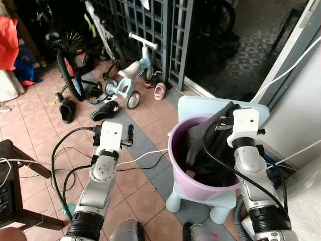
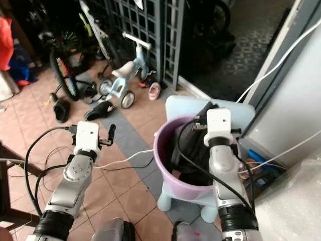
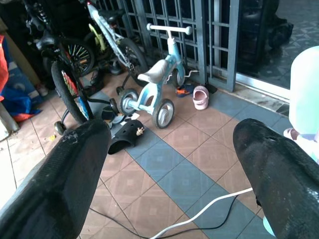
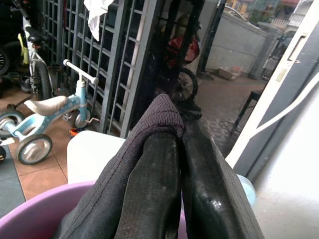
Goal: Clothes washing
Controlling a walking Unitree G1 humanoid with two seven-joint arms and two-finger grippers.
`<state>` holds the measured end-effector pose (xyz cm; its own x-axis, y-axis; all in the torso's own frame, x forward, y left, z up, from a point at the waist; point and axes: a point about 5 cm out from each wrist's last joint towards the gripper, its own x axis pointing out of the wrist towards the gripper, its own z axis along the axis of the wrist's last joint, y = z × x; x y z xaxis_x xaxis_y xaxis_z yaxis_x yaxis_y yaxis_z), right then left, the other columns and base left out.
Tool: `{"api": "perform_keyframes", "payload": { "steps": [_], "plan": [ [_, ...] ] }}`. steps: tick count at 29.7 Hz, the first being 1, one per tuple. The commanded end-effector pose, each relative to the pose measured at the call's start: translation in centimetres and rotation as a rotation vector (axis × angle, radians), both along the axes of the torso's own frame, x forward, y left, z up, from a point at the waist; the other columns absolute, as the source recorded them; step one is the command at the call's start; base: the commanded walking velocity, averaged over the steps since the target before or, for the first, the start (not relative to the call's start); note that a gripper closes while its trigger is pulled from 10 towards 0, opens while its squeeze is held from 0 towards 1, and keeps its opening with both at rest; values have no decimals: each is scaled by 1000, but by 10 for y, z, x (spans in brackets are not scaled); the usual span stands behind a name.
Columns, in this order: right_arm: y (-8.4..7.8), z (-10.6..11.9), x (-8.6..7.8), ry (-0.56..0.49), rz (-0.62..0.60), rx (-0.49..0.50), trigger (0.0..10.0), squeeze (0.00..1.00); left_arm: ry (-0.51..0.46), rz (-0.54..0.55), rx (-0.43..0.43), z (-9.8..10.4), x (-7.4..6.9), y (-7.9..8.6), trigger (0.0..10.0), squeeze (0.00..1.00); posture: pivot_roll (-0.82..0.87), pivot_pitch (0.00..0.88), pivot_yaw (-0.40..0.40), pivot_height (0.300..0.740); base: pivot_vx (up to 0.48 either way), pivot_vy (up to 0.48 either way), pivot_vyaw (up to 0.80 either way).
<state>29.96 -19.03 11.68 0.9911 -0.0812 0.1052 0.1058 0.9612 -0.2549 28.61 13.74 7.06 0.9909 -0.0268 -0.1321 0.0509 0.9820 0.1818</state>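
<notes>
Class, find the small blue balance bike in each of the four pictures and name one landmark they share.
Left eye view: blue balance bike, upper centre, by the gate.
Right eye view: upper centre-left.
Left wrist view: centre top.
Right wrist view: left edge.
Shared landmark: grey metal gate behind it.

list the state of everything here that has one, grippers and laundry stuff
left gripper: open, nothing between its fingers, held over the tiled floor
right gripper: shut on the dark garment, above the tub
dark garment: partly lifted, a fold pinched, the rest in the tub
purple tub: upright on the stool, holding clothes
pale blue stool: standing, carrying the tub
white cable: lying loose across the floor
</notes>
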Motion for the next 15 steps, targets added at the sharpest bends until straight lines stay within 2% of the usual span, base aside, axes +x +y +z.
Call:
{"api": "perform_keyframes", "payload": {
  "steps": [1, 8, 15],
  "plan": [
    [-4, 8, 1, -24, -7, -1, 10000, 0, -3, -14, 0, 0, 0, -2, 10000, 0, -63, 0, 39, 740, -259, 0, 0],
    [-2, 9, 2, -24, -15, 8, 10000, 0, -6, -17, 1, 1, 1, -3, 10000, 0, -58, 0, 39, 740, -259, 0, 0],
    [2, 9, 2, -22, -9, 8, 10000, 0, -30, -58, -20, 4, -2, -1, 10000, 0, -55, 0, 42, 740, 0, 0, -723]
  ]
}}
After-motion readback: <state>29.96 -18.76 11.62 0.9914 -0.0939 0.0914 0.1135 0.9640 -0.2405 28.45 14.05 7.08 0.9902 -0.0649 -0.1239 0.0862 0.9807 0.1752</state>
